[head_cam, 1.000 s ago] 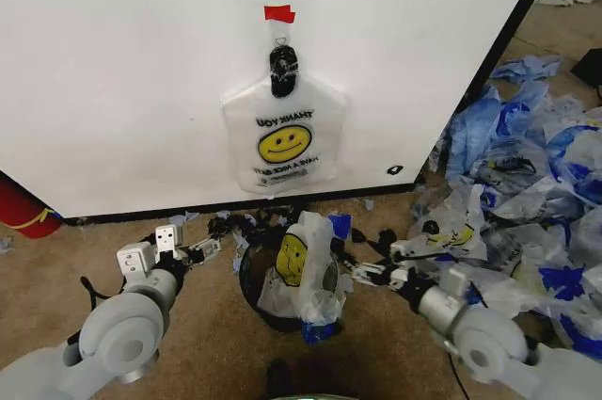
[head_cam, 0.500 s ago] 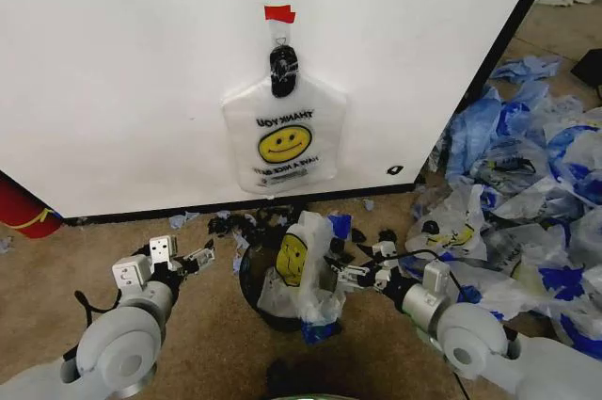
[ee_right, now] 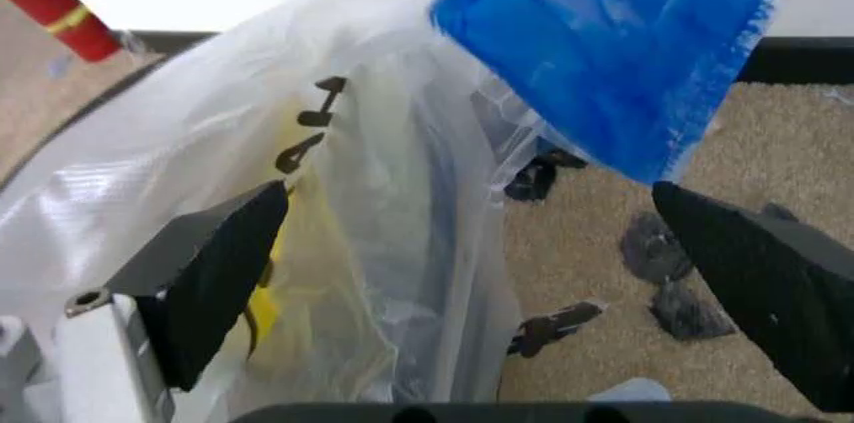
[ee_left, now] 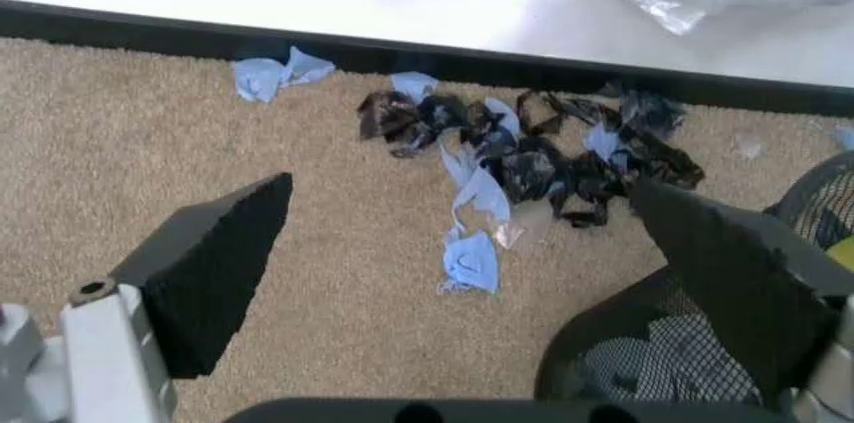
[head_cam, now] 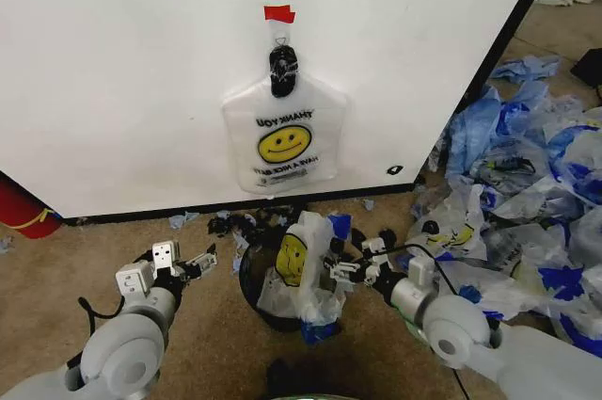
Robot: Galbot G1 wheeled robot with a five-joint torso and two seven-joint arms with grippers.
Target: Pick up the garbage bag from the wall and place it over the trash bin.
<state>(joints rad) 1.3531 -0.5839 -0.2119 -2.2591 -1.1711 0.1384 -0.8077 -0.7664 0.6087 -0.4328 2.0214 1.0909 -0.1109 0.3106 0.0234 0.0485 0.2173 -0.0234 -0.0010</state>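
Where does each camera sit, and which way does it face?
Head: high on the robot, looks down at wall, bin, bag; both arms, left gripper, right gripper.
Left wrist: faces carpet, scraps, bin rim; open fingers.
Right wrist: faces the bag closely; open fingers.
Shared: bag in head and right wrist; bin in head and left wrist.

Grey rounded arms; black foam pads [ee_left: 214, 273] on each hand.

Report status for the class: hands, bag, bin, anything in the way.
Right hand open, against garbage bag draped over trash bin. Left hand open, beside the bin. Plastic scraps on carpet by the wall.
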